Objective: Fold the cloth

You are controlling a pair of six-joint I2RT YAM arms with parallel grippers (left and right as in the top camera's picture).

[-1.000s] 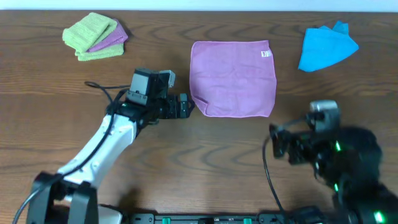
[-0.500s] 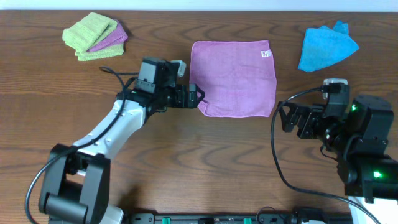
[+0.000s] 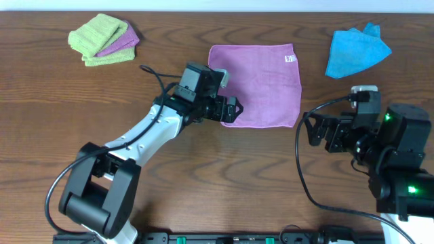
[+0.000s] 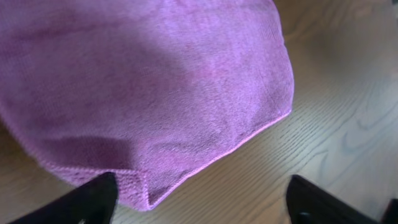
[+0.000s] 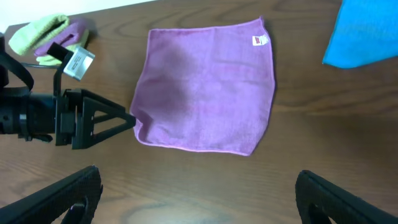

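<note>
The purple cloth (image 3: pixel 258 85) lies flat and spread on the table, its white tag (image 3: pixel 289 59) at the far right corner. My left gripper (image 3: pixel 234 110) is open and low over the cloth's near left corner. In the left wrist view that corner (image 4: pixel 148 200) sits just inside the left finger (image 4: pixel 93 198), with bare wood between the jaws; nothing is gripped. My right gripper (image 3: pixel 313 129) is open and empty, just right of the cloth's near right corner and clear of it. The right wrist view shows the whole cloth (image 5: pixel 205 87) and the left gripper (image 5: pixel 127 120) at its corner.
A crumpled bright blue cloth (image 3: pixel 358 51) lies at the far right. A stack of lime-green cloths with a small purple one between them (image 3: pixel 104 39) lies at the far left. Cables trail from both arms over the wooden table (image 3: pixel 224 176).
My left arm has swung right, from beside the cloth's left edge to its near left corner. My right arm shifted up and right a second ago, then stayed still.
</note>
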